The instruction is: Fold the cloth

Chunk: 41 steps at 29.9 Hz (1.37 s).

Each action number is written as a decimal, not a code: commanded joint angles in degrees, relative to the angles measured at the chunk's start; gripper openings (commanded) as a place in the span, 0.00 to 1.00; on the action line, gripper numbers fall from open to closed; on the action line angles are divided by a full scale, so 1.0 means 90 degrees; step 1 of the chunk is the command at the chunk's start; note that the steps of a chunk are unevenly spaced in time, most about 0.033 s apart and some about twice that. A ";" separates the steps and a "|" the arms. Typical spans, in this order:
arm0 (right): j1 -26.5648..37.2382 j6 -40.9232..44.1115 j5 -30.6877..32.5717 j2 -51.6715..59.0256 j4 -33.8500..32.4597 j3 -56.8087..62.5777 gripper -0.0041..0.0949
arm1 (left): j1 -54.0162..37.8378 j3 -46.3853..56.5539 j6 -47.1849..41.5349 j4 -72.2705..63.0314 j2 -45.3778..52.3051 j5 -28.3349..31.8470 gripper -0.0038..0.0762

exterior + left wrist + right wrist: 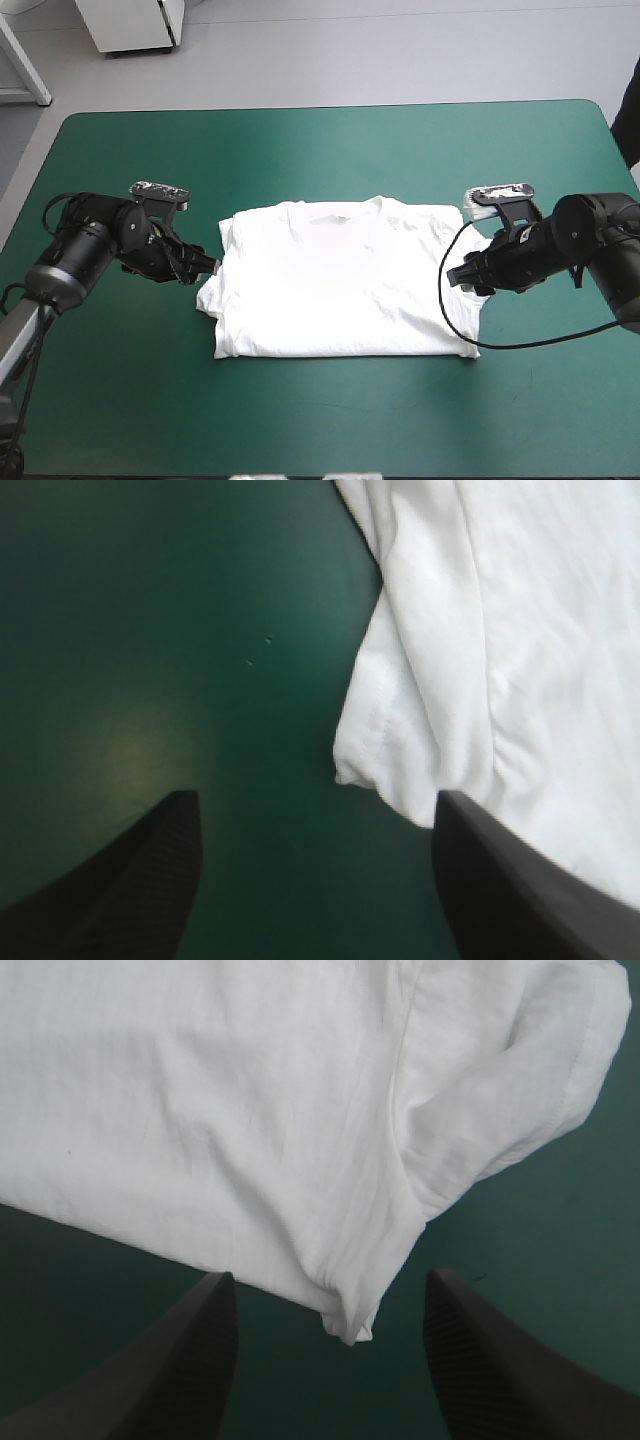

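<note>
1. Finds the T-shirt [335,285] flat on the teal-green cover [320,430], between the two grippers, sleeves apparently turned in to leave a rough rectangle.
2. Holds the left gripper [208,266] spread wide and empty, well above the table at the shirt's side, with a folded sleeve edge just ahead and one black finger [520,890] overlapping the cloth.
3. Sets the right gripper [462,276] likewise parted, gripping nothing, with a limp corner just ahead between its fingers [170,1370].
4. Suggests a mirrored stance, probably lined up to pinch both sides together for the next fold.
5. Reads as thin, soft knit: fine wrinkles, stitched hems, doubled edges, likely to sag when lifted.
</note>
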<state>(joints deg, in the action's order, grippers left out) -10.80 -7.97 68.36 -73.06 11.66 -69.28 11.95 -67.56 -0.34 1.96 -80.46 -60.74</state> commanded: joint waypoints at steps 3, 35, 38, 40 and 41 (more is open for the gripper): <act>0.0015 -0.0019 -0.0203 0.0169 -0.0127 -0.0194 0.58 | -0.0036 -0.0139 0.0002 -0.0181 -0.0367 0.0294 0.65; 0.0015 0.0026 -0.0085 0.0169 -0.0155 -0.0194 0.58 | -0.0021 0.0624 0.0038 -0.0934 -0.0832 0.1044 0.04; 0.0015 0.0014 -0.0111 0.0169 -0.0155 -0.0194 0.57 | -0.0021 0.0407 0.0224 -0.1405 -0.0479 0.0895 0.04; 0.0015 0.0014 -0.0111 0.0169 -0.0169 -0.0194 0.56 | 0.0006 0.0283 0.0449 -0.1875 -0.0273 0.0885 0.04; 0.0015 0.0014 -0.0125 0.0169 -0.0169 -0.0194 0.56 | 0.0034 0.0249 0.0572 -0.2115 -0.0208 0.0885 0.04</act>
<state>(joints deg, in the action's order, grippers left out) -10.80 -7.68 68.53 -73.06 9.74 -69.28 11.58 -62.69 2.57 -10.80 -86.35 -52.93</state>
